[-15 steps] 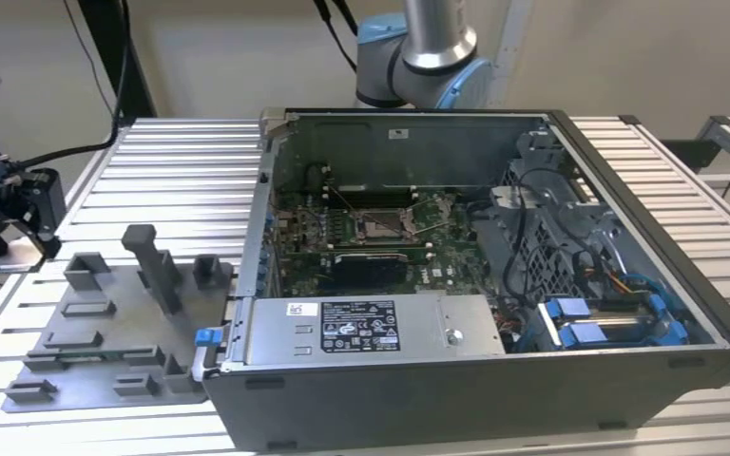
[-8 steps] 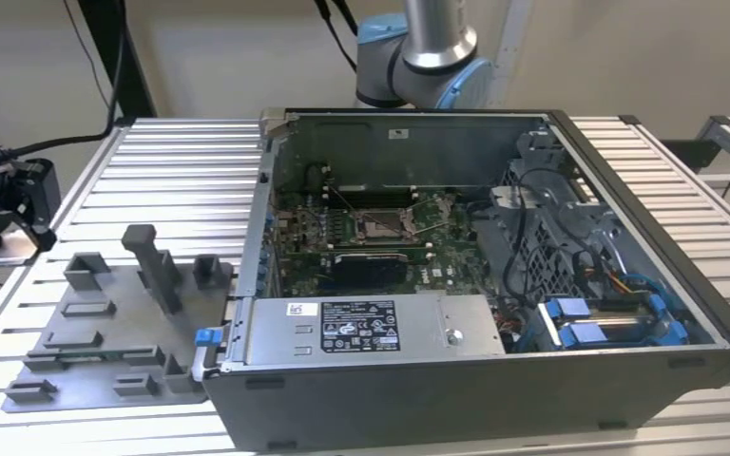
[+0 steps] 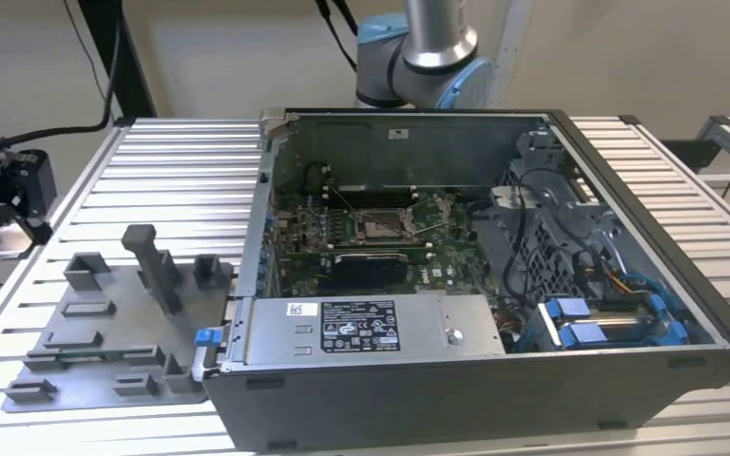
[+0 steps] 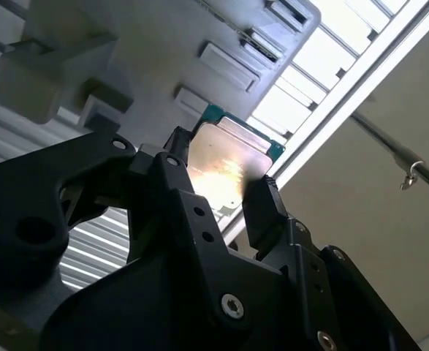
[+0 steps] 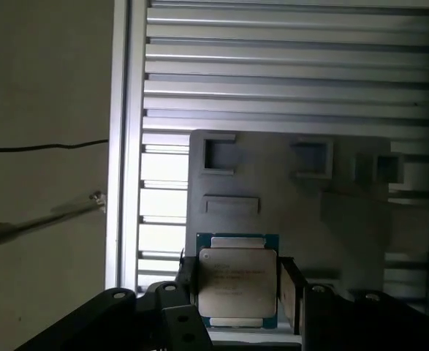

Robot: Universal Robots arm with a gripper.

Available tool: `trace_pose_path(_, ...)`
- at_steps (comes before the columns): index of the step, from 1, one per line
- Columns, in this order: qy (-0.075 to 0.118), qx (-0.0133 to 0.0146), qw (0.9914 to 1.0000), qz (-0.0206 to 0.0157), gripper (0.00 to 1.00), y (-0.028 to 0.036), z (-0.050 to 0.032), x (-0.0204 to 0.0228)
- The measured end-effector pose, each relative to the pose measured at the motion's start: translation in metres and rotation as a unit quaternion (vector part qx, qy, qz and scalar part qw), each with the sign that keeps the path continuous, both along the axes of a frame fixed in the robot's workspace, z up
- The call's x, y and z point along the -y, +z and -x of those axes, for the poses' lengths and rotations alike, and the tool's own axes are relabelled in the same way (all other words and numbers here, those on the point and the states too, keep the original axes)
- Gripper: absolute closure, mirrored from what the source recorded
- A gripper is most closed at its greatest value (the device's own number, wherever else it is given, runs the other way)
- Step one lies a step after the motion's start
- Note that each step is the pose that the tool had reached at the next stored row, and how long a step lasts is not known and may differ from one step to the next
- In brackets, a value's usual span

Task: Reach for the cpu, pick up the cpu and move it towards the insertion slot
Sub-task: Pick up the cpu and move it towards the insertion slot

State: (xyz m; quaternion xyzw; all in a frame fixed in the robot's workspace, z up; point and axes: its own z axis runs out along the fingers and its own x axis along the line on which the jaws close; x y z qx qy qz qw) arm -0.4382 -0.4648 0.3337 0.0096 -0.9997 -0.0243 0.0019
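Observation:
The cpu (image 5: pixel 237 281) is a thin square plate with a pale silver top and a green rim, and my gripper (image 5: pixel 237 287) is shut on it, one black finger on each of two opposite edges. The second wrist view shows the cpu (image 4: pixel 229 157) catching a glare between the fingers of the gripper (image 4: pixel 218 179). In the exterior view the gripper (image 3: pixel 10 233) hangs at the left table edge, beside the grey fixture tray (image 3: pixel 111 332). The insertion slot (image 3: pixel 382 224), a square metal-framed socket, lies on the board inside the open computer case (image 3: pixel 492 380), far to the exterior view's right of the gripper.
The grey fixture tray (image 5: pixel 294 190) with several upright blocks and recesses lies under and beyond the held cpu. The ribbed aluminium table (image 3: pixel 163 171) carries the tray and the case. The case walls, cables and a blue-clipped drive bay (image 3: pixel 593 323) surround the board. The arm's base (image 3: pixel 422 57) stands behind the case.

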Motion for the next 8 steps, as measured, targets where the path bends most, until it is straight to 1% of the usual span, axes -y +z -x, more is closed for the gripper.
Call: trace_pose_path(8,0.0,0.0,1.0,0.0,1.0,0.0107,0.0001,0.0)
